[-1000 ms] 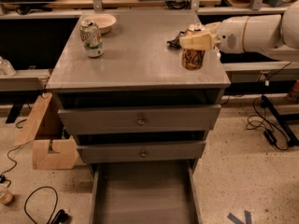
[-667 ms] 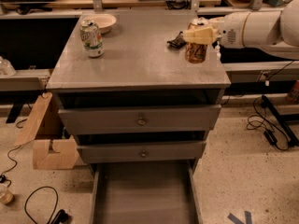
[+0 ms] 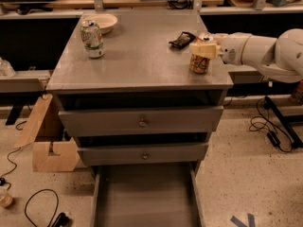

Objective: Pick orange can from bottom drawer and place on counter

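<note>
The orange can (image 3: pixel 200 63) stands upright on the counter (image 3: pixel 142 60) near its right front corner. My gripper (image 3: pixel 204 48) reaches in from the right on a white arm, and its pale fingers are closed around the can's upper part. The bottom drawer (image 3: pixel 147 197) is pulled out at floor level, and its grey floor is bare.
A green-and-white can (image 3: pixel 92 38) and a white bowl (image 3: pixel 105 21) sit at the counter's back left. A small dark object (image 3: pixel 181 39) lies just behind the orange can. The two upper drawers stand slightly open. A cardboard box (image 3: pixel 49 143) and cables lie on the floor at the left.
The gripper and the orange can have moved slightly to the right, rose a little, then came down onto the counter by its right edge.
</note>
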Action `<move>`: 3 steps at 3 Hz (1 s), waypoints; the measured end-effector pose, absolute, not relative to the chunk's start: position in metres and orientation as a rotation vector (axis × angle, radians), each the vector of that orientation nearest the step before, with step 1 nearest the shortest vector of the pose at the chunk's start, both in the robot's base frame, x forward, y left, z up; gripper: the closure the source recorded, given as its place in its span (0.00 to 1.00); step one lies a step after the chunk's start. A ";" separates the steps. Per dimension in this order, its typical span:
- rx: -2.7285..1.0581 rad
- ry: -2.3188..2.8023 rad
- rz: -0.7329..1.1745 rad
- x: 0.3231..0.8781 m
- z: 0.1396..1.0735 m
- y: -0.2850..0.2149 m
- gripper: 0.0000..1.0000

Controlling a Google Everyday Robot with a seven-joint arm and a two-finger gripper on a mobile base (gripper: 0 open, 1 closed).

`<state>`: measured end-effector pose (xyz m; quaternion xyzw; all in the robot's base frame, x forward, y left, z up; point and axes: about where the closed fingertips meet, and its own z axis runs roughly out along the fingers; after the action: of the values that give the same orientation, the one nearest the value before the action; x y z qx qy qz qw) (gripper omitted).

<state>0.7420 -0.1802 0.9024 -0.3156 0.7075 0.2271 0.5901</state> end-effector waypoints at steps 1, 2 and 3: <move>-0.741 1.648 0.528 0.742 0.904 -0.177 0.76; -0.744 1.647 0.533 0.743 0.903 -0.174 0.53; -0.749 1.646 0.539 0.743 0.903 -0.169 0.22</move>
<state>0.7432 -0.1692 0.9025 -0.3213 0.7063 0.2312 0.5870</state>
